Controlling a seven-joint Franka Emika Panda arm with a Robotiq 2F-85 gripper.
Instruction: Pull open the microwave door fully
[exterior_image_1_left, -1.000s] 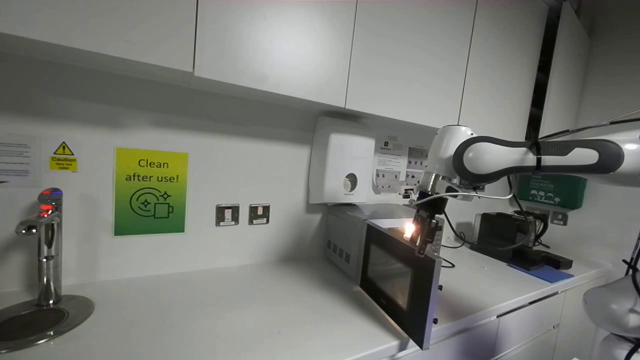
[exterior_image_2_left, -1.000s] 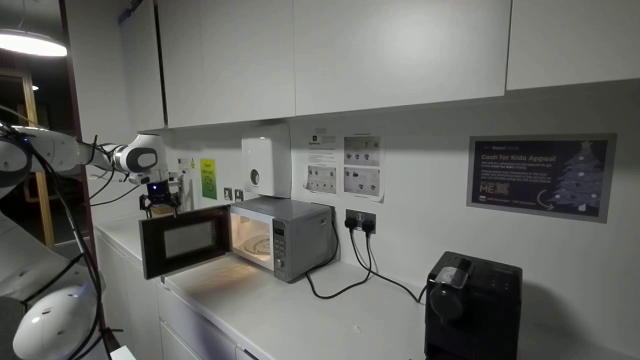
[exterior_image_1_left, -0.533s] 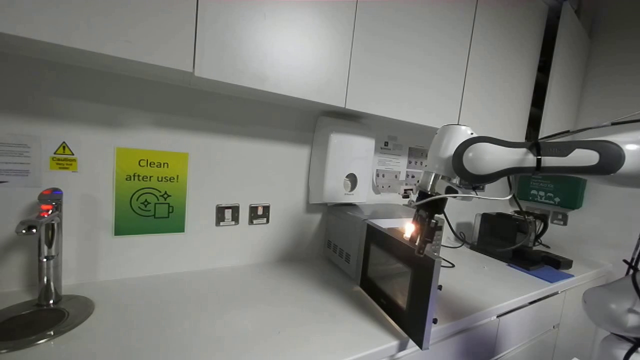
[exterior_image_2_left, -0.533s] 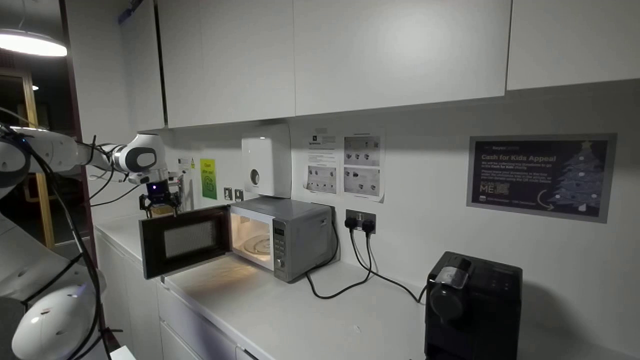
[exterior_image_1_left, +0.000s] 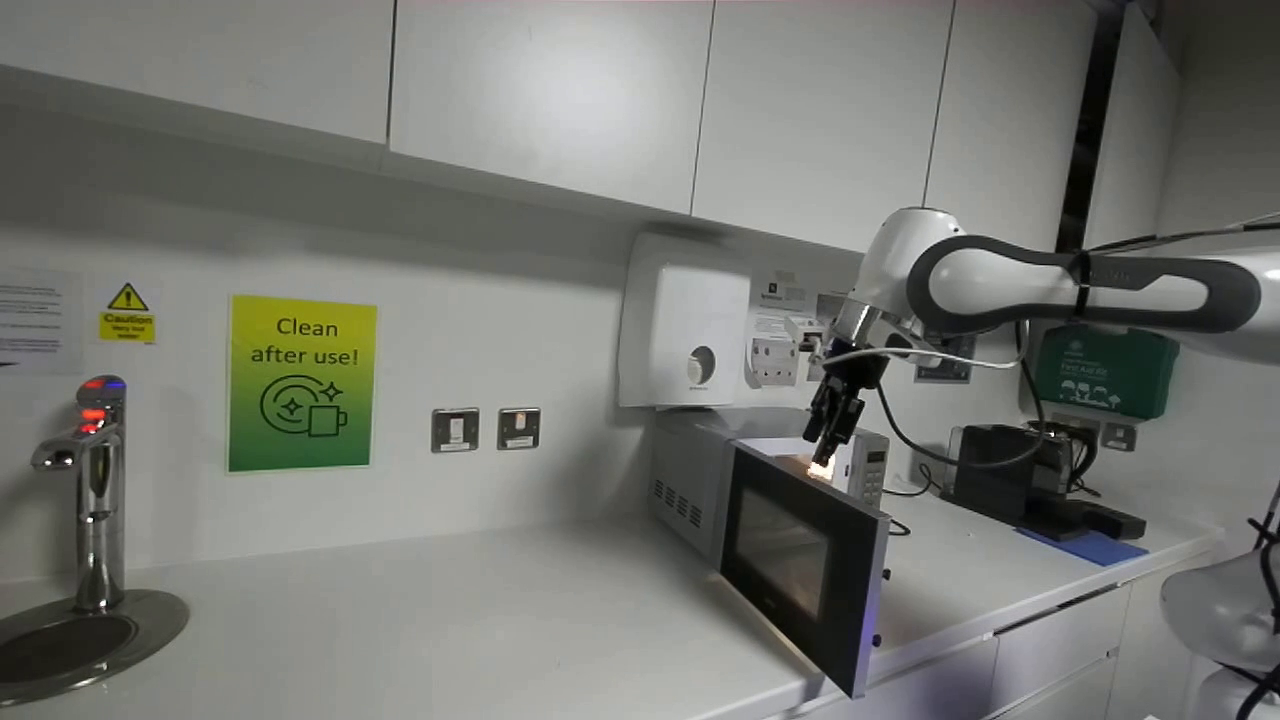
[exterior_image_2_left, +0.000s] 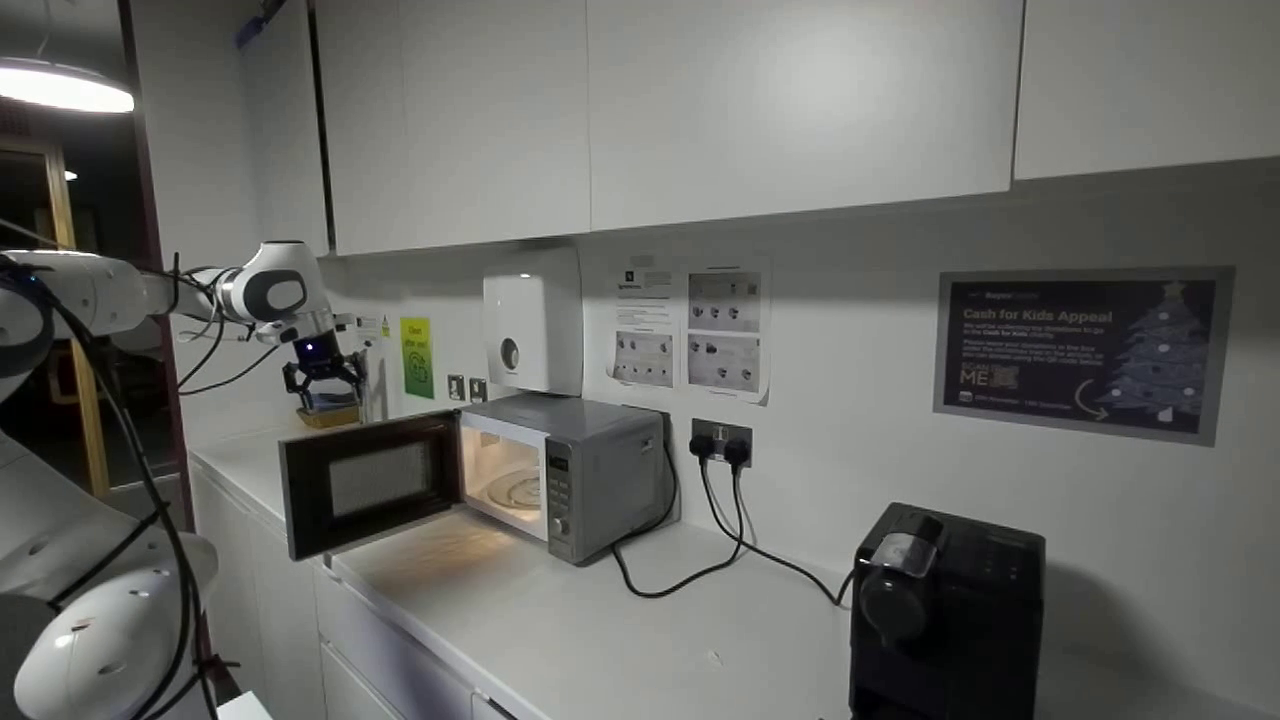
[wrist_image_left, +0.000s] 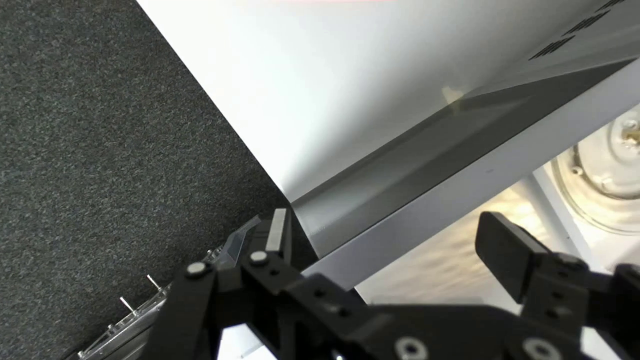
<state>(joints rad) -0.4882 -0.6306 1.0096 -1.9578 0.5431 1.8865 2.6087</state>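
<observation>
The silver-grey microwave (exterior_image_1_left: 690, 490) stands on the counter with its lit interior exposed; it also shows in an exterior view (exterior_image_2_left: 615, 470). The microwave door (exterior_image_1_left: 845, 590) is swung wide open, its free edge reaching past the counter front; it also shows in an exterior view (exterior_image_2_left: 375, 480). My gripper (exterior_image_1_left: 825, 455) is open and empty, tilted, a little above the door's top edge; it also shows in an exterior view (exterior_image_2_left: 330, 395). In the wrist view, the gripper's (wrist_image_left: 386, 235) fingers are wide apart and the door's top edge (wrist_image_left: 425, 205) runs beneath and between them.
White cabinets (exterior_image_2_left: 790, 110) hang above. A white dispenser (exterior_image_2_left: 535, 320) is on the wall behind the microwave. A black coffee machine (exterior_image_2_left: 945, 620) and power cables (exterior_image_2_left: 690, 590) are on the counter (exterior_image_2_left: 650, 650). A tap (exterior_image_1_left: 98, 520) stands at the opposite end.
My gripper has lifted from the door's top edge and tilted, with the arm rising. The door's free edge has shifted very slightly. The microwave has not moved.
</observation>
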